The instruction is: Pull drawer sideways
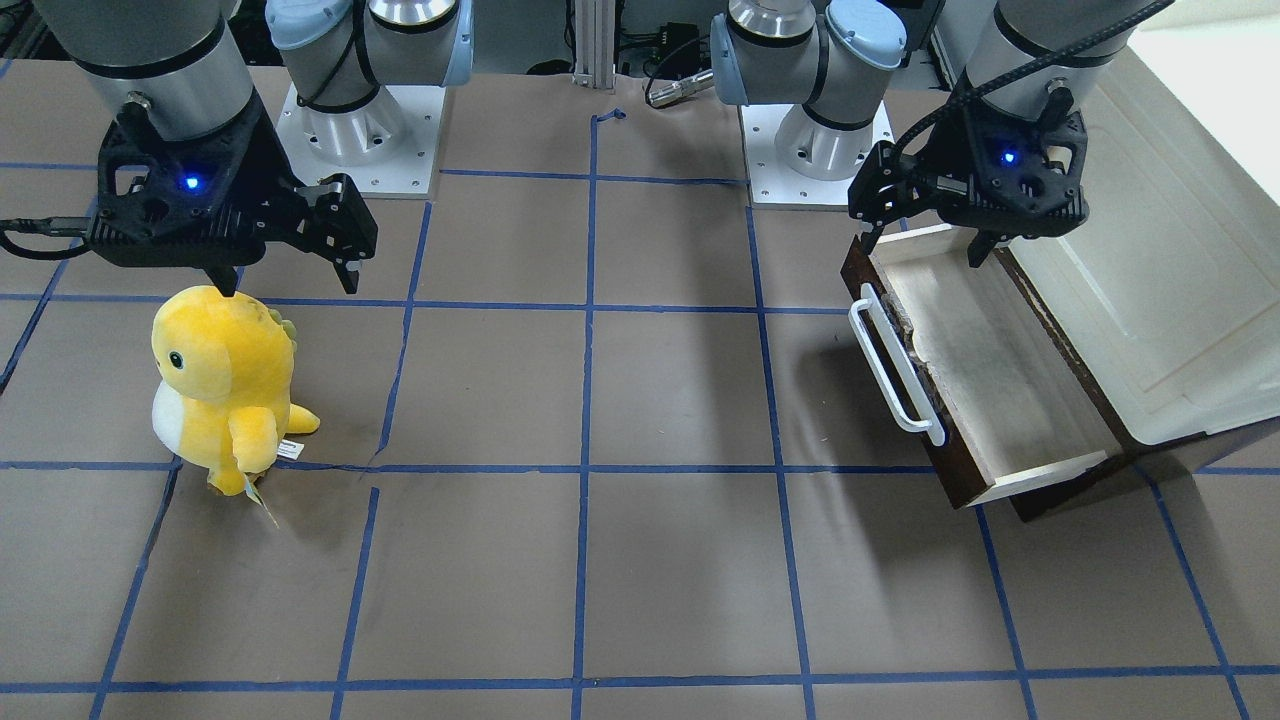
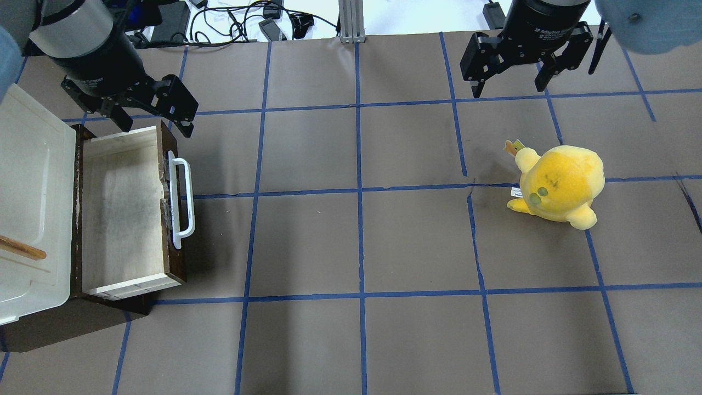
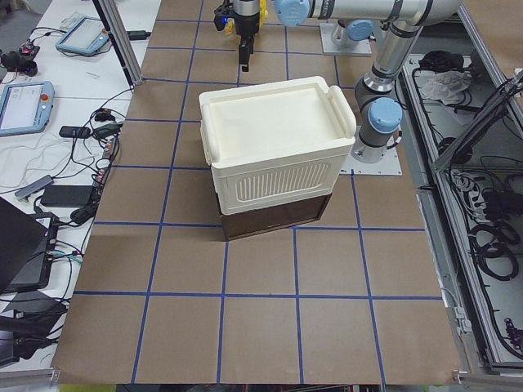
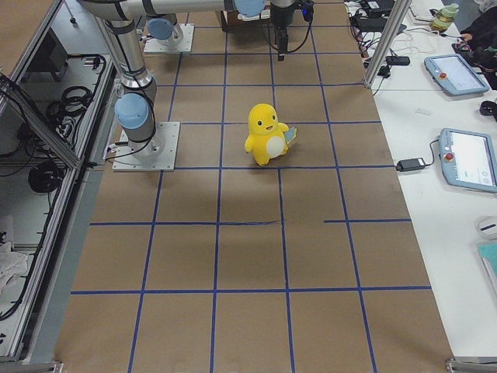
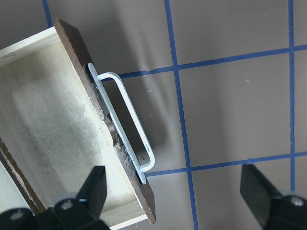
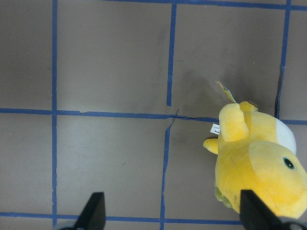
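Note:
The drawer [image 2: 120, 214] stands pulled out of the cream-white cabinet [image 2: 27, 192] at the table's left. It has a dark brown front, a white bar handle [image 2: 184, 203] and an empty pale wood interior. It also shows in the front-facing view [image 1: 980, 380] and the left wrist view [image 5: 53, 139]. My left gripper [image 2: 155, 122] is open and hovers above the drawer's far end, with one finger on each side of the front panel and touching nothing; it also shows in the front-facing view [image 1: 925, 245]. My right gripper [image 2: 510, 88] is open and empty at the far right.
A yellow plush toy [image 2: 559, 184] stands on the right half of the table, just in front of the right gripper [image 1: 288, 280]. The cabinet sits on a dark brown base [image 3: 274, 216]. Nothing lies on the cabinet's lid. Blue tape lines grid the brown table.

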`<state>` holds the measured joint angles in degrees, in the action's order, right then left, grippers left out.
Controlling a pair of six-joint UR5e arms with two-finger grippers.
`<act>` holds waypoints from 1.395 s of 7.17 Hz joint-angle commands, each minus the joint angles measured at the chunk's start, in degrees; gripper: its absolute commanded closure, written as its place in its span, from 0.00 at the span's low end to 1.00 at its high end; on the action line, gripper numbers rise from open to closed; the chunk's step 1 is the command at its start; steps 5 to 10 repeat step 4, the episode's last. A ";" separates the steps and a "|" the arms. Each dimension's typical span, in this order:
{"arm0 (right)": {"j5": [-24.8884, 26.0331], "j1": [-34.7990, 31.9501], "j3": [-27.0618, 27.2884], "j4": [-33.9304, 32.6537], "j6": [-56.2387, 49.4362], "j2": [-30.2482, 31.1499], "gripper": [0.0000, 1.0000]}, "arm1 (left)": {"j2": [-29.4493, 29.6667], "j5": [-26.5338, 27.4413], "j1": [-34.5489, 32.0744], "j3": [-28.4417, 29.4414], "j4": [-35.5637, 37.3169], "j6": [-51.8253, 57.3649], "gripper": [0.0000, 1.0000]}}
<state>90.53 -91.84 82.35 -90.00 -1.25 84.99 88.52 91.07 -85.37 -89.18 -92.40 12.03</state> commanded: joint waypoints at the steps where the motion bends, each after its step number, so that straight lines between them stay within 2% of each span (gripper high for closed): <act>1: 0.08 0.00 0.00 0.00 0.02 0.00 0.00 | -0.19 -1.07 -0.06 -0.20 0.03 -1.82 0.00; 10: 0.00 0.00 0.00 0.00 0.02 0.00 0.00 | -0.19 -1.25 -0.06 -0.20 0.03 -1.83 0.00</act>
